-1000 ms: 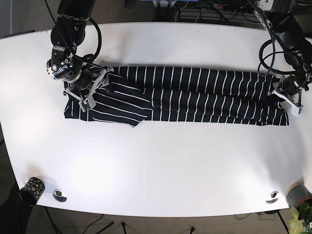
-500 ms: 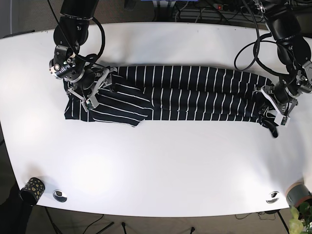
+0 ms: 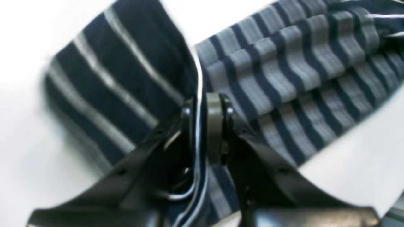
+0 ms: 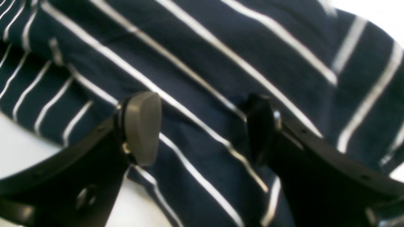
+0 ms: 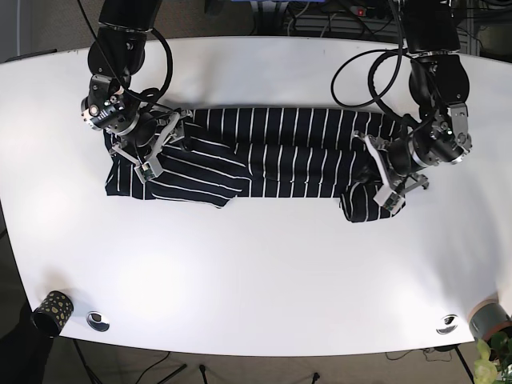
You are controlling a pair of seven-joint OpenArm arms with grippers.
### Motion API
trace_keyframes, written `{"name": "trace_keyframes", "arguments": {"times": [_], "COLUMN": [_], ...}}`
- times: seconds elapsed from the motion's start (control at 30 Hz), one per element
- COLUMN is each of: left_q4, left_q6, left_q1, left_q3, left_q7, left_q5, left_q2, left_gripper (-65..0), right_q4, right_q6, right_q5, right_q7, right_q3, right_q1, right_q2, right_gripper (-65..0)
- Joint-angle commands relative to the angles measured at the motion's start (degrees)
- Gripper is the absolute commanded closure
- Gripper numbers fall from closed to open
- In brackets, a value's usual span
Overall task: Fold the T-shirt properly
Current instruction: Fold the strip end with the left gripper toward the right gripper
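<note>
The T-shirt (image 5: 280, 152) is navy with thin white stripes and lies as a long folded band across the white table (image 5: 256, 272). My left gripper (image 5: 390, 186) (image 3: 205, 104) is shut on the T-shirt's right end and holds it lifted and doubled back toward the middle. In the left wrist view the hem runs between the closed fingers (image 3: 215, 119). My right gripper (image 5: 150, 150) (image 4: 202, 126) stands open just over the left end of the T-shirt (image 4: 205, 53), with striped cloth showing between its fingers (image 4: 142, 126).
A small patterned cup (image 5: 54, 307) and a metal disc (image 5: 98, 321) sit at the table's front left. Another disc (image 5: 447, 324) and a grey pot with a plant (image 5: 490, 322) are at the front right. Cables hang behind the far edge.
My left gripper has carried the T-shirt's right end leftward across the table, so the band is now shorter. The right gripper has stayed over the left end.
</note>
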Motion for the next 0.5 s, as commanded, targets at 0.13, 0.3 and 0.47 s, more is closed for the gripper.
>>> {"name": "trace_keyframes", "arguments": {"times": [0.13,0.3,0.47], "left_q4": [1.25,1.25,1.6], "left_q6": [2.3,2.74,2.83], "left_q1": [-1.14,-1.14,-1.14], "left_q3": [6.82,9.37,9.37], "left_q7": [-1.14,-1.23,-1.05], "left_q5": [5.54,6.16,6.16], "left_q2": [3.19,5.39,6.36], "left_gripper": [-4.2,-4.2,-5.4], "right_q4": [1.32,1.32,1.32], "right_q6": [0.06,0.06,0.06], "right_q5": [0.82,0.82,0.82], "right_q7": [1.26,1.26,1.26], "right_q3": [0.16,0.16,0.07], "right_q1": [0.86,1.04,1.04], "right_q2": [0.63,0.63,0.63], "right_gripper": [-40.0,-40.0,-40.0]}}
